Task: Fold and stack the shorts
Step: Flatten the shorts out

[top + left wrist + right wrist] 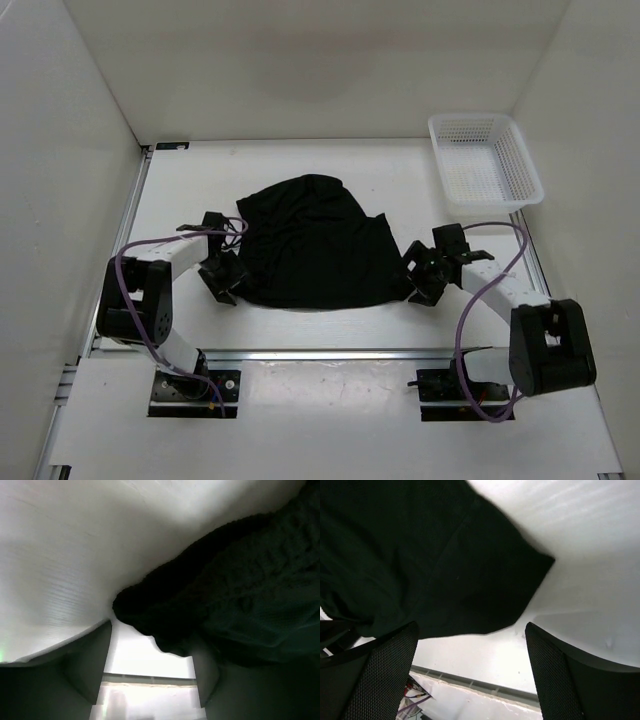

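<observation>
The white mesh basket [486,160] sits in the far right corner of the table [330,325], beyond the right gripper [420,278] and to its outer side, well apart from it and from the cloth. A metal rail [330,354] runs along the table's near edge behind both grippers, and purple cables [462,330] loop along each arm. Nothing lies between either gripper and the cloth. The black shorts [315,245] lie crumpled on the table between the two grippers. The left gripper [222,278] is just beside their near left corner and the right gripper just beside their near right corner. Their widest line runs side to side along the straight near edge, from one gripper to the other. From there the cloth narrows into a rounded hump pointing away from the arms, leaning a little toward the left gripper's side. In the right wrist view the fingers [390,672] stand wide apart and released, with a corner of the shorts just ahead of them and bare table showing in the gap. In the left wrist view the fingers [87,667] are also parted with nothing clamped, and a rumpled lobe of cloth lies just past their tips.
</observation>
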Controlling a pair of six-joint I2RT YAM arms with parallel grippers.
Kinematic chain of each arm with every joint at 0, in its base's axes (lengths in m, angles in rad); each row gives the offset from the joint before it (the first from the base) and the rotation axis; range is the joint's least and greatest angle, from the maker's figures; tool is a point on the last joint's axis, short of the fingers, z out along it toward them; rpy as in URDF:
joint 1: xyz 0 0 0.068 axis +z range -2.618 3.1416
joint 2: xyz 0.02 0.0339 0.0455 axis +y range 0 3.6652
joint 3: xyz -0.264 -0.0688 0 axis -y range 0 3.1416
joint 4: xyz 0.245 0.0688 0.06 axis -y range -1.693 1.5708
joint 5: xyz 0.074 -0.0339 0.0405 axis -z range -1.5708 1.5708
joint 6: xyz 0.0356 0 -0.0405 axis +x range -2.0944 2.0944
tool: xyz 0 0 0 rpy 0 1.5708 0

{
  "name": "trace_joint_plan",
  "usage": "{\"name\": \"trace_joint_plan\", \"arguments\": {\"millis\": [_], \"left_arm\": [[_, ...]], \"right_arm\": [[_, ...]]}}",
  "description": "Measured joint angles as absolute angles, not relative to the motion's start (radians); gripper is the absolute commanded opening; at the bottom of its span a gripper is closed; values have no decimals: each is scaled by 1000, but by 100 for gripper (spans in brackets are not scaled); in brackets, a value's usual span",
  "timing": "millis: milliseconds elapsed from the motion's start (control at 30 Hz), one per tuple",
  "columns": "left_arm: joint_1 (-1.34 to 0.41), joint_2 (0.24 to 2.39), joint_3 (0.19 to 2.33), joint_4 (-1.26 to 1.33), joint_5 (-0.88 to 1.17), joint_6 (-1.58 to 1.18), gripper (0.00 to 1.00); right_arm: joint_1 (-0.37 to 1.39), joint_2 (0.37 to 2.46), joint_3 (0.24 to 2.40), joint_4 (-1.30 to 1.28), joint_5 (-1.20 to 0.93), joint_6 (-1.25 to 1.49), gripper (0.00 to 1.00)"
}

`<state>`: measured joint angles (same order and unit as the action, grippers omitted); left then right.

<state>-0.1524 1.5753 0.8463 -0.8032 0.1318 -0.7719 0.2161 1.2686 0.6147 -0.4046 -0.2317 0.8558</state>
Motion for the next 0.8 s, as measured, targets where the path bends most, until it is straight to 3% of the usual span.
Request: {"name": "trace_joint_plan", "arguments": {"millis": [67, 100, 133, 200, 233, 267, 367, 533, 800], "left_arm": [[-152, 1585, 850, -800, 131, -776, 45], [-152, 1590, 853, -798, 131, -776, 28], [-152, 1594, 854, -795, 131, -779, 21], [-151, 1597, 859, -791, 132, -776, 10], [-150, 1597, 860, -788, 131, -775, 10], [-149, 1597, 862, -786, 131, -772, 10], [-139, 1598, 882, -788, 131, -767, 10], [-121, 1599, 1066, -878, 124, -749, 10], [-96, 1605, 1778, -1052, 99, -692, 10]], "right_arm": [[216, 1317, 615, -376, -243, 856, 85], [216, 1342, 615, -362, -250, 857, 84], [216, 1359, 620, -352, -267, 859, 81], [216, 1390, 632, -322, -279, 857, 65], [216, 1407, 637, -310, -279, 856, 55], [219, 1429, 647, -302, -278, 854, 28], [233, 1491, 677, -288, -253, 843, 0], [247, 1540, 828, -361, -216, 801, 0], [252, 1495, 1322, -498, -121, 669, 0]]}}
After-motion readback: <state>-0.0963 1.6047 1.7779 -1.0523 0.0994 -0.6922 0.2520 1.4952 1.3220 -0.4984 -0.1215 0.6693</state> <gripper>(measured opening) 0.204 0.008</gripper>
